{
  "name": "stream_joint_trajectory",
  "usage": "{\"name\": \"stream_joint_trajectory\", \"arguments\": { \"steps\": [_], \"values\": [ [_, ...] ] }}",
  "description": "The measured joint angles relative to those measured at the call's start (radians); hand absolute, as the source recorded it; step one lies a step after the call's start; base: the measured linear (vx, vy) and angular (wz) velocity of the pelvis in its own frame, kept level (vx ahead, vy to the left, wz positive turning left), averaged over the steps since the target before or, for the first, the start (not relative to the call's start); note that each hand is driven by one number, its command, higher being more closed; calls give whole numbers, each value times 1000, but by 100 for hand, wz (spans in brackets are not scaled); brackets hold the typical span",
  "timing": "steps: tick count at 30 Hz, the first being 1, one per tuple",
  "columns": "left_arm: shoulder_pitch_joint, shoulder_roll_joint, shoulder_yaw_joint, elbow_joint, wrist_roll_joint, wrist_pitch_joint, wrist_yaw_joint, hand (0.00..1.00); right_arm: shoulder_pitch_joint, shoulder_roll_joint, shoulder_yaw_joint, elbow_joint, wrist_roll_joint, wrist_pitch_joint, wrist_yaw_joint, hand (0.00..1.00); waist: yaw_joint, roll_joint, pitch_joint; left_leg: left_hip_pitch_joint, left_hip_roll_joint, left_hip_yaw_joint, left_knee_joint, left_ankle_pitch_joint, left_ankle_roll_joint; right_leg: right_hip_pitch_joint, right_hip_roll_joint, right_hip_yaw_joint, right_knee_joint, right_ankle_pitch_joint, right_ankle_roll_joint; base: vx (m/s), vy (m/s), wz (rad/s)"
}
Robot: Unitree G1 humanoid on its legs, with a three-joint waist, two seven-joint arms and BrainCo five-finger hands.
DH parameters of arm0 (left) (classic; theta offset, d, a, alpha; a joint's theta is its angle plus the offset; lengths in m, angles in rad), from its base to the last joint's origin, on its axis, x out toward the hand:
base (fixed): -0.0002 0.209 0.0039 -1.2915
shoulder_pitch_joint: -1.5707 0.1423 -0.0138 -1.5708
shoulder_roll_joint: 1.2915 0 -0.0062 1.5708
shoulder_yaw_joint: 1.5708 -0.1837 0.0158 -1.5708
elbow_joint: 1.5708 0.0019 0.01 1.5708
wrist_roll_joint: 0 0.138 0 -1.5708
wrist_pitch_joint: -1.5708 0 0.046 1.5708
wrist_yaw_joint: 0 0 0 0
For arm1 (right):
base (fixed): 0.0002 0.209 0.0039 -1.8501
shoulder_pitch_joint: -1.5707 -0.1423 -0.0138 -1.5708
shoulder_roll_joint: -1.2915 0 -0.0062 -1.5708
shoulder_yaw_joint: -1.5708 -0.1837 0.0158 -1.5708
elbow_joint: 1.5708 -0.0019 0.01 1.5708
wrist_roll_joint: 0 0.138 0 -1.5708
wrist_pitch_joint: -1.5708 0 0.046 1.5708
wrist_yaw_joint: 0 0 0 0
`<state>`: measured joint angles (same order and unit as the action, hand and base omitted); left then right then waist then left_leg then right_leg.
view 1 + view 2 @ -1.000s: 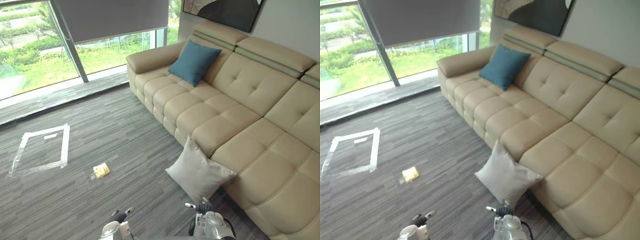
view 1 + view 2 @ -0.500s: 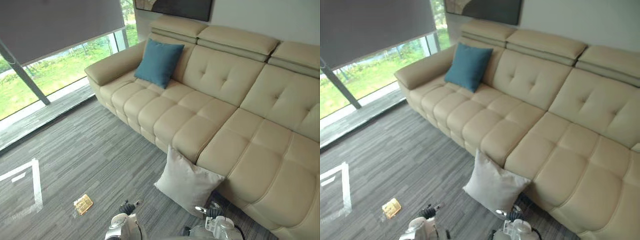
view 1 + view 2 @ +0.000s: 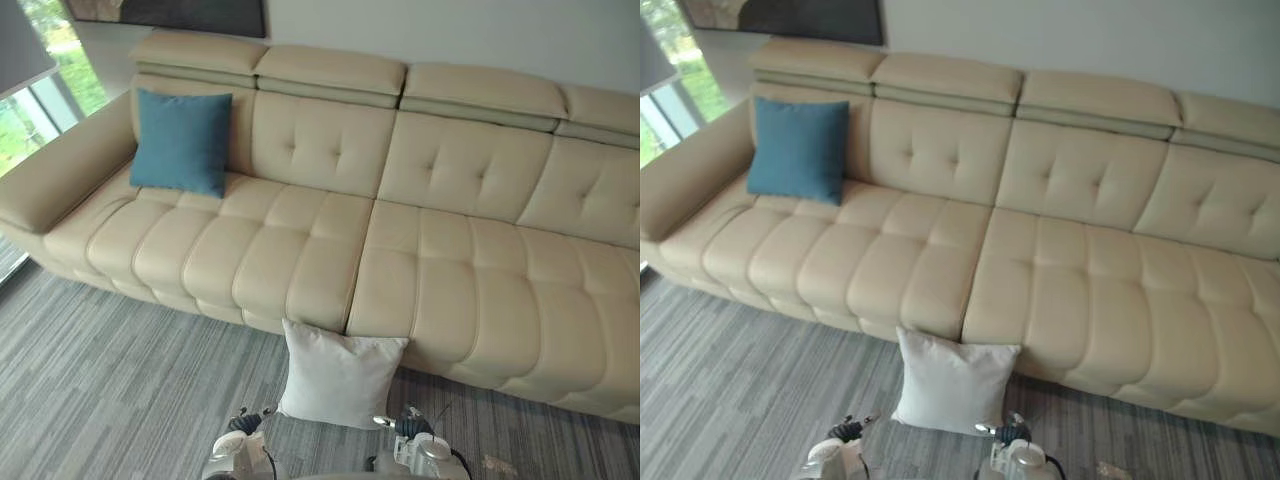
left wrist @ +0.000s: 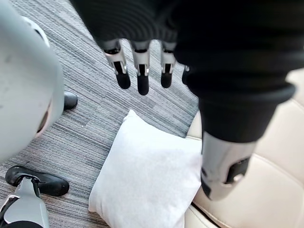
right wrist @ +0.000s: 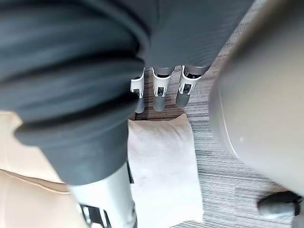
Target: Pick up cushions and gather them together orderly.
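Finding 1: Your head views show most of the sofa (image 3: 450, 260). The blue cushion (image 3: 182, 141) stands upright on the seat at its left end, leaning on the backrest beside the armrest. The white cushion (image 3: 340, 372) stands on the carpet floor (image 3: 100, 380), propped against the sofa front where the two seat sections meet. The two cushions are well apart.

Finding 2: Your wrist views bring in what the head views leave too small to judge. The left robot hand (image 4: 141, 71) hangs above the white cushion with fingers straight and thumb spread, holding nothing. The right robot hand (image 5: 161, 92) is likewise slack, with fingers straight and nothing in its grasp, and the white cushion lies past its fingertips. Neither robot hand touches the cushion. In both wrist views the cushion's edge rests against the sofa base.

Finding 3: Surroundings. A window (image 3: 30, 95) sits beyond the left armrest and a dark framed picture (image 3: 170, 14) hangs on the wall above the backrest. A small pale scrap (image 3: 495, 465) lies on the carpet to the right. I cannot tell what it is.
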<state>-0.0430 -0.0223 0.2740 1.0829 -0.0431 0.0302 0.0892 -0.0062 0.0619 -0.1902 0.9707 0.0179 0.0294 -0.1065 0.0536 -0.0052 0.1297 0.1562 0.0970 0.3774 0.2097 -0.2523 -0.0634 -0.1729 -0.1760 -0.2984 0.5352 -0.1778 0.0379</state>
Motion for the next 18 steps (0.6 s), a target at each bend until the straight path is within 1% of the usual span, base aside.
{"name": "stream_joint_trajectory", "arguments": {
  "steps": [1,2,3,4,6,8,10,11,12,13,14,15,16,17,18],
  "values": [
    [-1,1,-10,1,0,0,0,0,0,-1,-3,0,-2,0,0,0,0,0,0,3,0,15,-9,0,0,-1,-5,-49,-11,-8,-8,87,-76,-51],
    [-4,1,-19,6,0,0,0,0,-3,-4,-5,1,-5,0,0,0,0,1,-1,5,1,26,-18,1,-2,-3,-4,-66,-21,-10,-11,74,-100,-53],
    [-8,0,-21,12,0,0,-1,0,-14,-6,-12,5,-12,0,0,0,-1,13,3,3,4,32,-25,4,-6,-3,7,-68,-31,-10,-15,58,-97,-43],
    [-9,-4,-26,17,2,1,-2,0,-17,-14,-17,5,-15,0,-1,0,-10,25,2,2,4,32,-27,6,-10,2,17,-64,-50,-13,-35,57,-96,-33],
    [-12,-25,-26,19,4,3,-4,0,-17,-29,-37,9,-16,2,-1,0,-13,37,0,8,1,22,-20,22,-13,38,26,-63,-103,-24,-53,55,-91,-11],
    [-11,-30,-26,11,4,3,-6,0,-9,-31,-45,9,-16,2,-3,0,-13,34,2,-4,13,18,47,28,-16,83,36,-64,-150,-24,-53,31,-91,4],
    [-10,-30,-28,-7,4,3,-6,0,2,-30,-45,6,-16,0,-3,0,-10,24,8,-51,39,-8,192,28,-17,124,44,-62,-192,-23,-54,-35,-72,-1],
    [-7,-31,-28,-14,3,3,-6,0,5,-30,-44,5,-16,0,-3,0,-3,17,13,-73,52,-16,250,27,-17,131,50,-53,-197,-22,-55,-71,-47,-17],
    [-2,-29,-28,-22,3,0,-6,0,7,-31,-44,5,-16,0,-4,0,4,17,13,-107,66,-42,322,22,-16,137,58,-38,-207,-22,-55,-54,-12,-29],
    [5,-29,-26,-33,2,-3,-6,0,6,-34,-43,5,-15,1,-6,0,4,21,12,-128,68,-85,354,0,-8,137,70,-21,-216,-23,-55,-38,32,-39],
    [7,-30,-25,-37,1,-4,-6,0,6,-36,-43,5,-15,1,-7,0,3,22,11,-137,67,-123,348,-20,2,129,79,-8,-220,-21,-53,-26,43,-39],
    [6,-29,-25,-39,1,-3,-6,0,4,-36,-42,6,-15,1,-10,0,4,21,11,-147,67,-151,333,-30,1,120,85,2,-220,-20,-51,-31,69,-45],
    [6,-27,-25,-45,1,-3,-6,0,-2,-36,-42,6,-14,0,-13,0,5,17,14,-162,63,-189,295,-39,17,110,89,21,-220,-20,-50,-17,103,-48],
    [6,-25,-23,-53,0,-3,-6,0,-5,-36,-42,6,-14,0,-16,0,6,11,17,-179,55,-218,257,-39,18,99,86,44,-209,-18,-52,-10,126,-50],
    [6,-24,-23,-54,0,-4,-6,0,-6,-38,-39,6,-14,0,-18,0,6,11,18,-191,48,-243,223,-36,17,86,83,57,-195,-17,-48,-19,216,-66]
  ]
}}
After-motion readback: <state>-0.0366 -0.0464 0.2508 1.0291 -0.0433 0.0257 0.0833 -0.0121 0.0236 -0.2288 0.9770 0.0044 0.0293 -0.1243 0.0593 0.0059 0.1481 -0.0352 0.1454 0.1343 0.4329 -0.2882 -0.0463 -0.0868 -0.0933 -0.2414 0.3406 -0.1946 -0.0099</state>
